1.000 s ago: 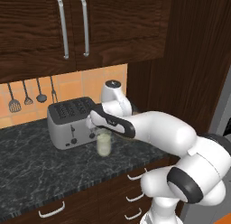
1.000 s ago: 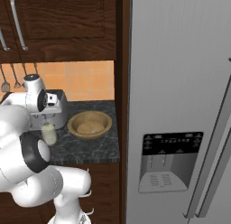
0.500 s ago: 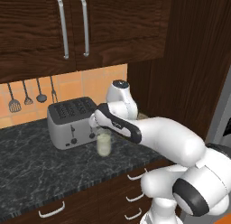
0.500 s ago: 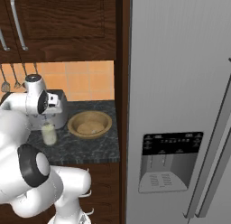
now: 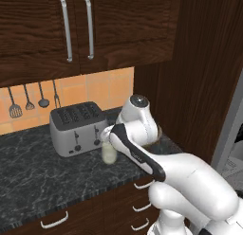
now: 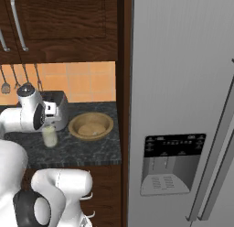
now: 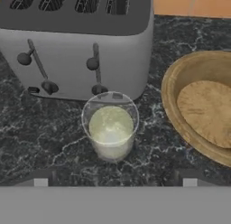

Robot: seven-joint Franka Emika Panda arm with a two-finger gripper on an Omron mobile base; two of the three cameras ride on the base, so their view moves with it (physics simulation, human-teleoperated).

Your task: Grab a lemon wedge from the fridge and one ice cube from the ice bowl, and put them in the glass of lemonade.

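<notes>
Since a second ago the arm has swung nearer, hiding the ice bowl [image 6: 91,126] in the left base view; gripper [image 7: 115,182] jaws apart above the glass of lemonade [image 7: 110,126].

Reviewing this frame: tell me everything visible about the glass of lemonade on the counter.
The glass of lemonade is a small clear tumbler, upright on the dark marbled counter. It holds a pale yellowish-white drink to about three quarters of its height; the round rim is seen almost from above in the hand view. It stands just in front of the grey toaster, whether touching it cannot be told, and apart from the tan wooden ice bowl beside it. Nothing grips it; the open gripper hovers above.
</notes>
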